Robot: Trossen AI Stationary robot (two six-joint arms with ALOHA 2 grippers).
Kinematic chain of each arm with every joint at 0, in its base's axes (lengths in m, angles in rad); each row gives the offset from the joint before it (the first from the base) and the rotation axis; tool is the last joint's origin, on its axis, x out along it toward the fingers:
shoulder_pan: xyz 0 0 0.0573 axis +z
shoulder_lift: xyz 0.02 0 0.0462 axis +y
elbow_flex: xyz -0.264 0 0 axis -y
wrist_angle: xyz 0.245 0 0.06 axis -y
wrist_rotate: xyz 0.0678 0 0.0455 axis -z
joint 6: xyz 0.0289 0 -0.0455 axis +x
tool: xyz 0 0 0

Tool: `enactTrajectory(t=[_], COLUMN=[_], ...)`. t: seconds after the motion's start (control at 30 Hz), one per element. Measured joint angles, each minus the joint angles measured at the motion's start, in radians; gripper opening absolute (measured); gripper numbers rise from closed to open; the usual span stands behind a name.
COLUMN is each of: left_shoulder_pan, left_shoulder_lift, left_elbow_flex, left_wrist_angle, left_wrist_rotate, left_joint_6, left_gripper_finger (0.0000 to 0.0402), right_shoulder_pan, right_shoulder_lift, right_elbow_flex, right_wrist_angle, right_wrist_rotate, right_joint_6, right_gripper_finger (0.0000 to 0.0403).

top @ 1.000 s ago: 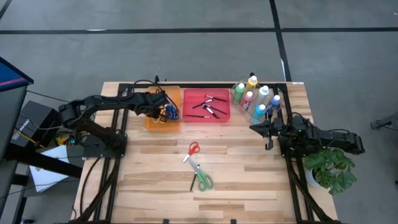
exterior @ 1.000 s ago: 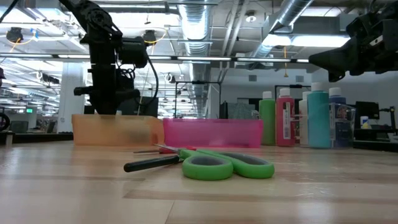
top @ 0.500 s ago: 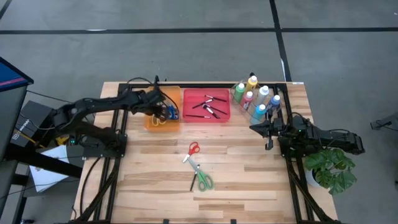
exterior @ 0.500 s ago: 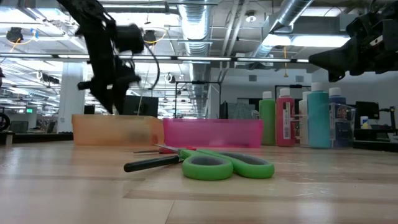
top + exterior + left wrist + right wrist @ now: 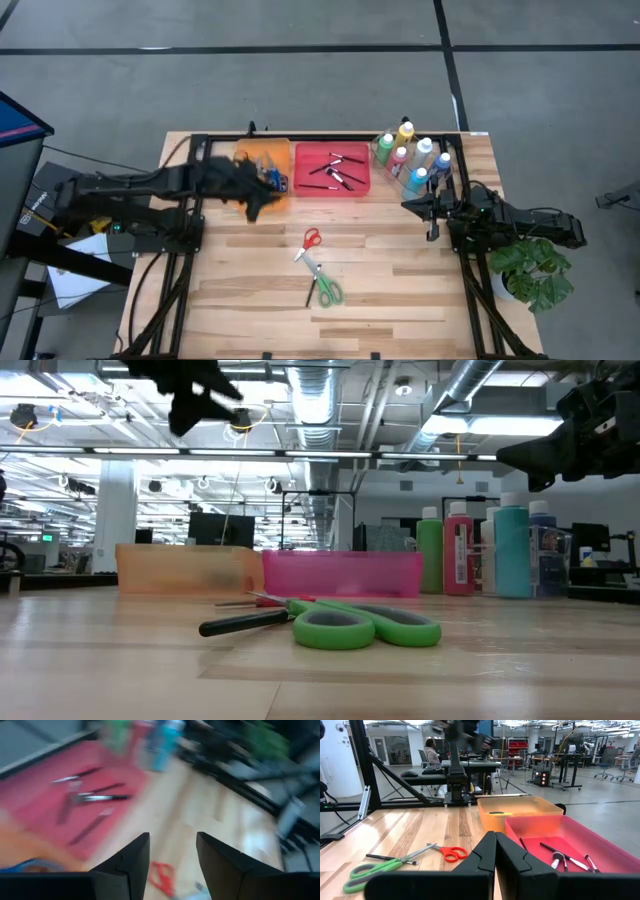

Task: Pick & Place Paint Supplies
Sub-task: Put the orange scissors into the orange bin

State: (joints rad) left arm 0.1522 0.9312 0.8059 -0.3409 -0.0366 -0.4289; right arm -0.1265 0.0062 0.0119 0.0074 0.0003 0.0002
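My left gripper is open and holds nothing; it hangs high above the table just near of the orange tray, blurred at the top of the low view. Coloured-handled scissors lie inside that tray. Red scissors and green scissors lie flat on the bare wood, a thin dark brush beside the green pair. The pink tray holds brushes. Paint bottles stand at the far right. My right gripper is shut, waiting near the bottles.
The two trays sit side by side along the far edge, with the bottles in a clear holder to their right. A potted plant stands at the table's right edge. Bare wood lies around the scissors and along the near edge.
My left gripper has risen from inside the orange tray and swung toward the table's near edge, ending high above the tray's near side. The scissors on the table and my right arm have kept still.
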Motion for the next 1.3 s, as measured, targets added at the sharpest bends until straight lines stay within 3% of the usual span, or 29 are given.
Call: enactTrajectory(t=[0.23,0.4,0.57,0.67,0.87,1.1,1.3], left_shoulder_pan=[-0.318,-0.419,-0.406,-0.371,-0.304,-0.273,-0.262], left_shoulder_lift=[0.147,0.342,0.513,0.587,0.700,0.793,0.808], left_elbow_flex=[0.000,0.000,0.000,0.020,0.179,0.379,0.415], left_wrist_angle=[0.168,0.228,0.237,0.219,0.087,-0.017,-0.030], left_wrist_rotate=[-0.138,-0.280,-0.303,-0.242,-0.223,-0.223,-0.258], left_joint_6=[0.100,0.104,0.026,-0.003,0.010,0.092,0.087], left_gripper_finger=[0.0154,0.0168,0.0191,0.0204,0.0211,0.0208,0.0207], right_shoulder_pan=[0.000,0.000,0.000,0.000,0.000,0.000,0.000], right_shoulder_lift=[0.000,0.000,0.000,0.000,0.000,0.000,0.000], right_elbow_flex=[0.000,0.000,0.000,0.000,0.000,0.000,0.000], right_wrist_angle=[0.000,0.000,0.000,0.000,0.000,0.000,0.000], right_wrist_rotate=[0.000,0.000,0.000,0.000,0.000,0.000,0.000], right_joint_6=[0.000,0.000,0.000,0.000,0.000,0.000,0.000], right_gripper_finger=[0.0000,0.0000,0.0000,0.0000,0.0000,0.0000,0.0000])
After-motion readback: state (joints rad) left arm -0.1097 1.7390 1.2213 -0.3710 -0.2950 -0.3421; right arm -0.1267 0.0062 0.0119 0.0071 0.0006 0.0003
